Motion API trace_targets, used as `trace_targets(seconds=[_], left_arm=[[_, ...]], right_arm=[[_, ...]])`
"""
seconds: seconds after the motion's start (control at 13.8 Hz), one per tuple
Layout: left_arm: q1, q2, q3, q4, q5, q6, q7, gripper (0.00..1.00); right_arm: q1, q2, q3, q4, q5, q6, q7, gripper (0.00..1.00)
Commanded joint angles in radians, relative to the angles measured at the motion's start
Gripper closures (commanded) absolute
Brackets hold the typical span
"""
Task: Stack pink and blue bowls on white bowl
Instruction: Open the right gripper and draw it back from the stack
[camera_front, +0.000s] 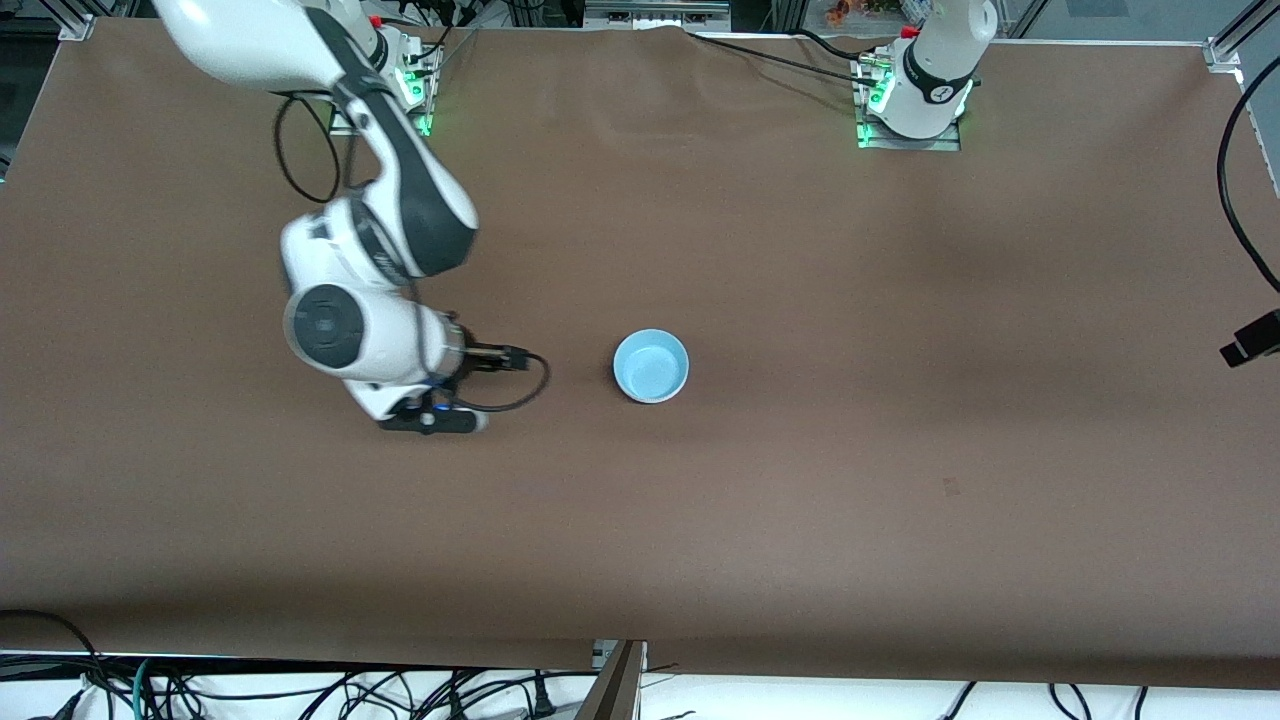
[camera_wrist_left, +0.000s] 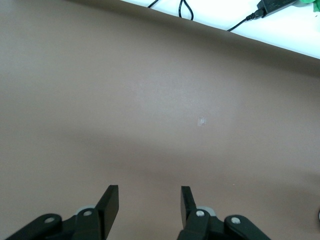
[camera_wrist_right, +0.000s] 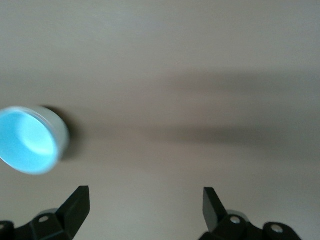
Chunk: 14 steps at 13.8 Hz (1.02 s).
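Observation:
A light blue bowl (camera_front: 651, 366) stands upright near the middle of the table; it also shows in the right wrist view (camera_wrist_right: 30, 139). No pink bowl and no white bowl show apart from it; I cannot tell whether any sits under it. My right gripper (camera_wrist_right: 145, 189) is open and empty over bare table, beside the blue bowl toward the right arm's end; its hand (camera_front: 415, 380) hides the fingers in the front view. My left gripper (camera_wrist_left: 148, 187) is open and empty, high over bare table.
The brown table cloth (camera_front: 800, 520) is bare around the bowl. A small pale mark (camera_wrist_left: 201, 121) lies on the cloth. Cables (camera_front: 300, 690) hang along the table's edge nearest the front camera. A black part (camera_front: 1252, 340) shows at the left arm's end.

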Motion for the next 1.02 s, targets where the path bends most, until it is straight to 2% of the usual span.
trace_targets(seconds=[0.0, 0.15, 0.36, 0.58, 0.95], left_arm=[[-0.136, -0.158, 0.093, -0.182, -0.013, 0.043, 0.01, 0.38], [-0.168, -0.212, 0.11, -0.239, -0.006, 0.054, 0.019, 0.29], [-0.178, -0.212, 0.098, -0.236, -0.006, 0.048, 0.024, 0.16], [-0.179, -0.197, 0.038, -0.224, -0.003, 0.045, 0.007, 0.01], [-0.178, -0.198, 0.021, -0.221, 0.0, 0.03, 0.016, 0.0]], right_arm=[[-0.062, -0.088, -0.017, 0.004, -0.064, -0.136, -0.189, 0.0], [-0.111, -0.182, -0.028, -0.012, -0.059, -0.155, -0.21, 0.0], [-0.15, -0.305, -0.028, -0.068, -0.07, -0.189, -0.205, 0.0], [-0.211, -0.413, -0.028, -0.072, -0.114, -0.243, -0.205, 0.0], [-0.251, -0.482, -0.05, -0.111, -0.153, -0.235, -0.216, 0.0]])
